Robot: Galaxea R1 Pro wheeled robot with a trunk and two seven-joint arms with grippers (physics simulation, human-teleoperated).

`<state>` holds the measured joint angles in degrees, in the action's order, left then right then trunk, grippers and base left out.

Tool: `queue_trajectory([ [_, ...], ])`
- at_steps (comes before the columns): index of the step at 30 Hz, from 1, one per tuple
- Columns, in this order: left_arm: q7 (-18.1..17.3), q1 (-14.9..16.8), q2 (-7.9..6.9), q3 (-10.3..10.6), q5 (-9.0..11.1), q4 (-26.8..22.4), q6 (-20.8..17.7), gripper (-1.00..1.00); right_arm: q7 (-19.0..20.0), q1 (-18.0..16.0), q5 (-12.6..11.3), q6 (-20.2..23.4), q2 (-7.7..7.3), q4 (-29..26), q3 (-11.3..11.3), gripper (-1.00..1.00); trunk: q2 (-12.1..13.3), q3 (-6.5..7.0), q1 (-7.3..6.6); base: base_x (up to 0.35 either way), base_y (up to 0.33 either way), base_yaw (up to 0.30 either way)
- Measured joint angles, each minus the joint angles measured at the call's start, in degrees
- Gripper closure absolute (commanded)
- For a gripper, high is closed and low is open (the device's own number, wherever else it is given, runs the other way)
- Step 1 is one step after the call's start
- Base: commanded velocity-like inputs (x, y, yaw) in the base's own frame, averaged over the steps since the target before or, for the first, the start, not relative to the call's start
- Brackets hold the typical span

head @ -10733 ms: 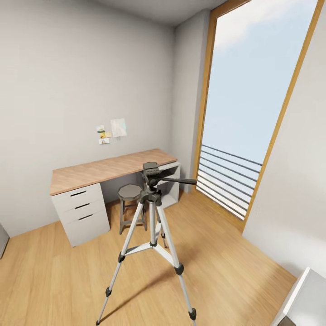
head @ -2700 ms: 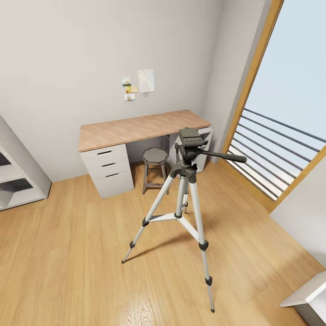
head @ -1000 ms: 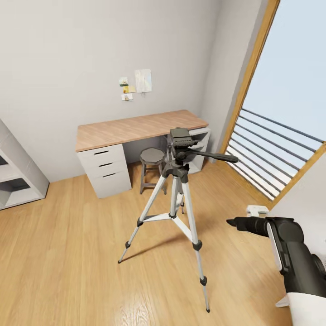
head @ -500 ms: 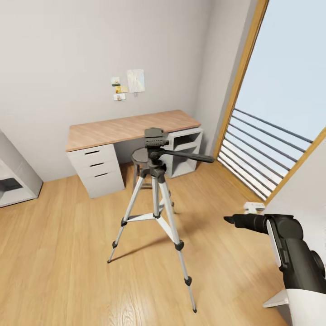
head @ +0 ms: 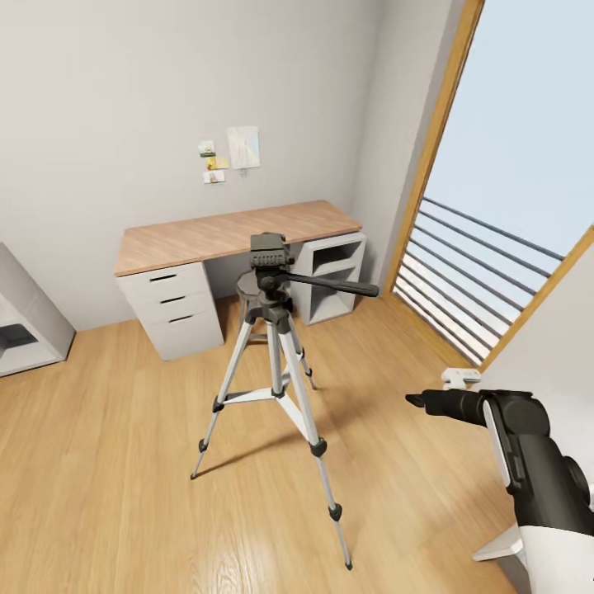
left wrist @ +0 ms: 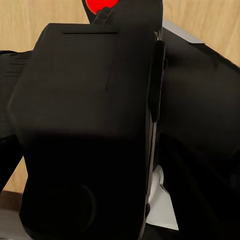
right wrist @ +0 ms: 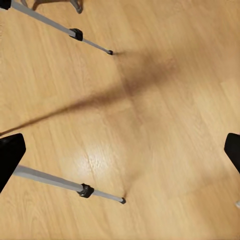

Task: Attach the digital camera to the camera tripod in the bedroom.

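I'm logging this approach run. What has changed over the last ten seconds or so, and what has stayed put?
The head camera has moved, so the whole view shifted. The right arm has come into sight, its right gripper reaching toward the silver-legged camera tripod, fingers spread wide in the right wrist view. The tripod, round grey stool and wood-topped grey desk seem unmoved. The black digital camera sits right against the left wrist camera.

The camera tripod (head: 272, 363) stood on open plank floor (head: 115, 462) with bare boards between its spread legs and the right end effector (head: 415, 401), while the stool (head: 250, 289) and bench (head: 223, 235) crowded just behind its head and the railed window (head: 487, 272) closed the right side.
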<state>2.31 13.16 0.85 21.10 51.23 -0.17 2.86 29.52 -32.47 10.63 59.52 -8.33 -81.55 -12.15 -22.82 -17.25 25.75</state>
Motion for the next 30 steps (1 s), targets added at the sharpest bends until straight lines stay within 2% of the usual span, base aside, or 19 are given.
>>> queue_trajectory([
  [2,0.0,0.0,0.00,0.0,0.0,0.0,0.0,1.00,0.0,0.0,0.0,0.0,0.17,-0.1,0.6,-1.00,0.0,0.00,0.00,0.000,-0.004,0.000],
  [5,0.0,0.0,-0.04,0.0,0.1,0.0,0.1,1.00,0.0,0.0,-0.1,0.0,0.47,-0.6,4.1,-1.00,0.0,0.00,0.00,0.000,-0.002,0.000],
  [7,0.0,0.0,-0.05,0.0,0.1,0.0,0.1,1.00,0.0,0.0,-0.2,0.0,0.61,-0.9,6.8,-1.00,0.0,0.00,0.00,0.000,-0.001,0.000],
  [8,0.0,0.0,-0.06,0.0,0.1,0.0,0.1,1.00,-0.1,0.0,-0.4,0.0,0.76,-1.3,9.6,-1.00,0.0,0.00,0.00,0.000,0.000,0.000],
  [9,0.0,0.0,-0.06,0.0,0.1,0.0,0.1,1.00,-0.1,0.0,-0.2,0.0,0.83,-1.5,11.2,-1.00,0.0,0.00,0.00,0.000,0.000,0.000],
  [13,0.0,0.0,-0.07,0.0,0.1,0.0,0.1,1.00,0.0,0.0,-0.7,0.0,1.71,-4.8,15.7,-1.00,0.0,0.00,0.00,0.000,0.000,0.000],
  [17,0.1,0.0,-0.08,0.0,0.1,0.0,0.1,1.00,0.5,0.0,-0.6,0.0,3.89,-7.0,17.4,-1.00,0.0,0.00,0.00,0.000,0.000,0.000],
  [21,0.1,0.0,-0.08,0.0,0.2,0.0,0.1,1.00,1.2,0.0,-0.6,0.0,6.33,-7.8,17.9,-1.00,0.0,0.00,0.00,0.000,0.000,0.000],
  [30,0.3,0.0,-0.08,0.0,0.4,0.0,0.1,1.00,1.9,0.0,-0.6,-0.3,7.48,-8.2,19.4,-1.00,0.0,0.00,0.00,0.000,0.000,0.000],
])
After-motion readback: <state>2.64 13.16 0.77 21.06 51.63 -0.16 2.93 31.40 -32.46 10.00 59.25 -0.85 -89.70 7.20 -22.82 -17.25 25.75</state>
